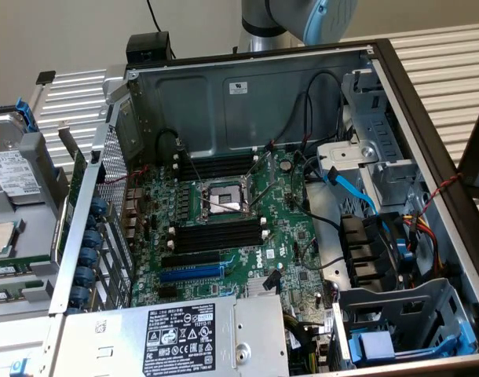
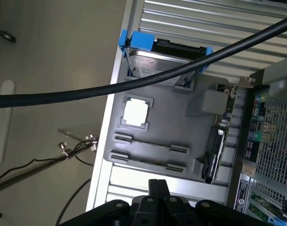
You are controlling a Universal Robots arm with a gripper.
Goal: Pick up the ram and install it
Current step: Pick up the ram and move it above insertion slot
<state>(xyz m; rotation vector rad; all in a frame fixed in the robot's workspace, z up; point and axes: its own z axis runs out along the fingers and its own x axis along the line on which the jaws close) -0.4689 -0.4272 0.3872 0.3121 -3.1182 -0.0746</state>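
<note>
Tool (image 2: 157, 184) poised above the gray parts tray (image 2: 174, 123), fingers pressed together and holding nothing. The ram (image 2: 150, 143) lies in a groove of this tray, with a second stick (image 2: 146, 161) parallel just beside it and a processor chip (image 2: 135, 113) near. The tray sits along one edge of the slatted tabletop (image 2: 204, 23), beside the open computer case (image 1: 224, 102).

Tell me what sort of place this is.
Likely a computer-assembly workbench: an open desktop case with its motherboard exposed, on a slatted metal bench, beside a grey parts tray.
</note>
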